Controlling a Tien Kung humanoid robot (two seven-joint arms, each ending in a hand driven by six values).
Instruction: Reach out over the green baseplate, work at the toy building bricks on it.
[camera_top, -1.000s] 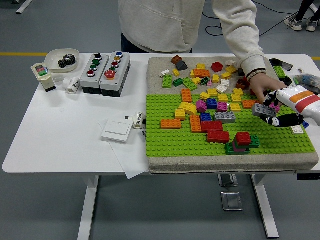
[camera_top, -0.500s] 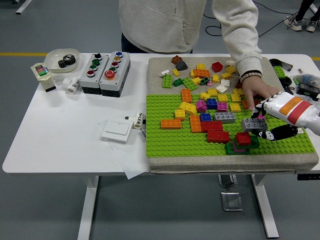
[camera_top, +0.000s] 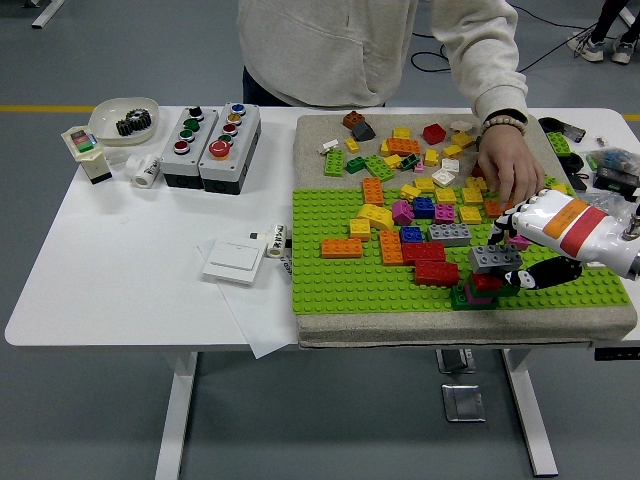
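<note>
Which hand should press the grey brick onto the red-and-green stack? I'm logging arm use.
The right hand: it already holds the grey brick directly over the red-and-green stack. The left arm is not in view.

Green studded baseplate (camera_top: 340, 280) flat on grey pad, grey brick (camera_top: 495, 259) seemingly atop red-green stack (camera_top: 484, 290), coloured bricks (camera_top: 415, 215) scattered

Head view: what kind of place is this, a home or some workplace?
Probably a robotics lab or test workshop, not a home. A height-adjustable white table stands on a grey industrial floor, push-button control boxes sit beside the green baseplate, and cables run across the floor.
</note>
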